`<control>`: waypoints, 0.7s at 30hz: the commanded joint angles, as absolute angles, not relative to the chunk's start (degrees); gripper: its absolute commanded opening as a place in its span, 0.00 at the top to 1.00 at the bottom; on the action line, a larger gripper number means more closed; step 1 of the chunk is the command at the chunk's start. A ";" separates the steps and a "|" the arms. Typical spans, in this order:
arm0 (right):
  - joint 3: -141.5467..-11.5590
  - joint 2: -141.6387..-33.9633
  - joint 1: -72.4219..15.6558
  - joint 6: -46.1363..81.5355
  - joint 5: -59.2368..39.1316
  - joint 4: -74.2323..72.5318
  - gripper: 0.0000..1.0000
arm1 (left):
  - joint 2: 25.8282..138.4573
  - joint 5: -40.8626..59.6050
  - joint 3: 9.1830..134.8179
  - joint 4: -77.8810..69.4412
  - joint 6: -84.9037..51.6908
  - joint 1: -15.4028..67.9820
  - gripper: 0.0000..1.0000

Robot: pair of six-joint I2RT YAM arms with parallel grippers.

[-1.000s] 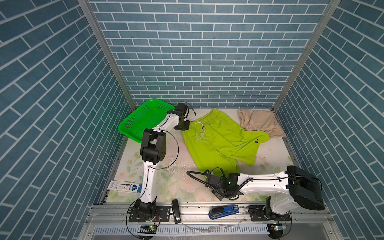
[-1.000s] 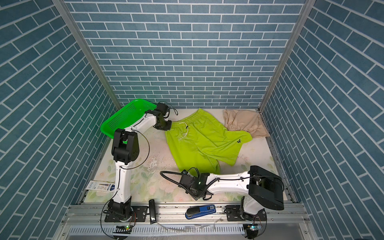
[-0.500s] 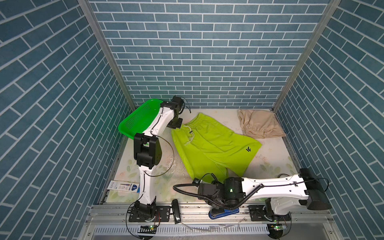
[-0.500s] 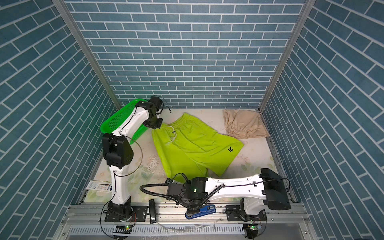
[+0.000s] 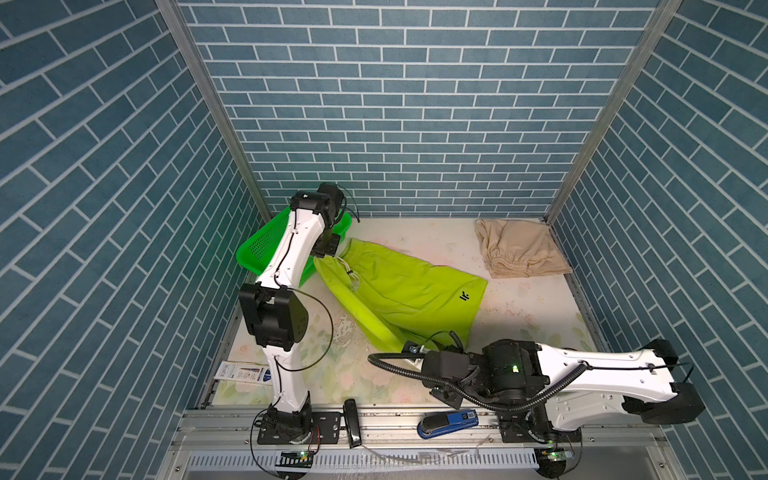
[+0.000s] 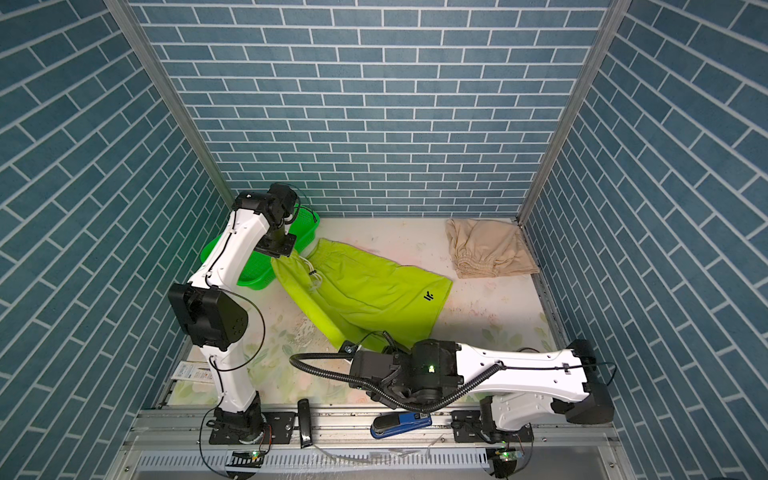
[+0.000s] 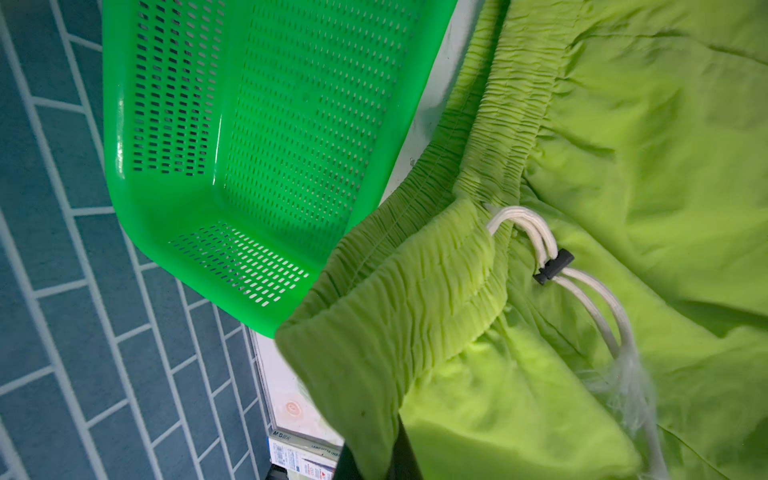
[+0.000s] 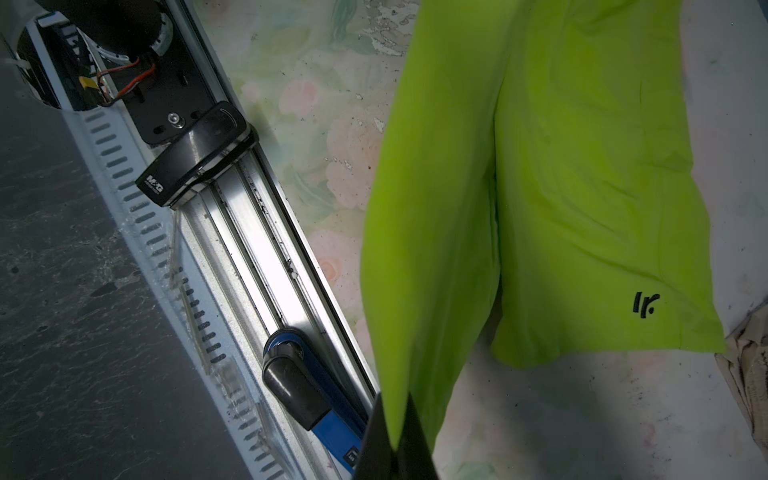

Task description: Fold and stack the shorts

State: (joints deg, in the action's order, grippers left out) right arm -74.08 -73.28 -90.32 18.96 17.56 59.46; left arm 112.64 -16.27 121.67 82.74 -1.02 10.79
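Both pairs on the worktop (image 5: 532,316). Lime green shorts (image 5: 415,291) lie centre of both top views, slanting from the green basket (image 5: 257,249) at upper left down towards lower centre. Beige shorts (image 5: 519,249) sit bunched in the upper right corner, well apart, not handled. Left fingers (image 7: 407,457) are clenched on a corner of the lime waistband (image 7: 415,282), low in the left wrist view. Right fingers (image 8: 415,453) are clenched on the hem of one leg at the bottom edge of the right wrist view. The cloth edge between the two grips runs taut and raised; the rest of the garment lies spread, logo side up. Waistband corner is just beside the basket rim; contact cannot be told. Judged step: carrying one long side over for a lengthwise fold. To do it well, move both ends together at equal height so the edge stays straight and the fold lands leg on leg. Draw the waistband end clear of the basket before lowering. Watch the white drawstring (image 7: 536,237), which hangs loose and could end up outside the fold. Let go only once the edges align.
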 commanded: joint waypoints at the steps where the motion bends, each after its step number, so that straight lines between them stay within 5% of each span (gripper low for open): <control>1: -78.08 -71.84 -90.09 16.08 18.21 64.29 1.00 | 113.33 -18.80 125.97 87.27 -0.35 10.46 1.00; 10: -86.25 -71.72 -88.22 12.62 28.90 72.39 1.00 | 110.17 -16.60 124.09 87.58 -1.06 10.20 1.00; 21: -90.34 -72.46 -88.24 10.93 26.65 76.92 1.00 | 101.97 -17.20 119.46 89.35 -1.06 10.20 1.00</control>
State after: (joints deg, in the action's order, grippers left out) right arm -91.09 -72.88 -88.16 12.38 25.50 73.84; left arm 104.57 -16.10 118.87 86.94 -0.82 10.61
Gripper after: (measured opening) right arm 0.046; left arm 0.090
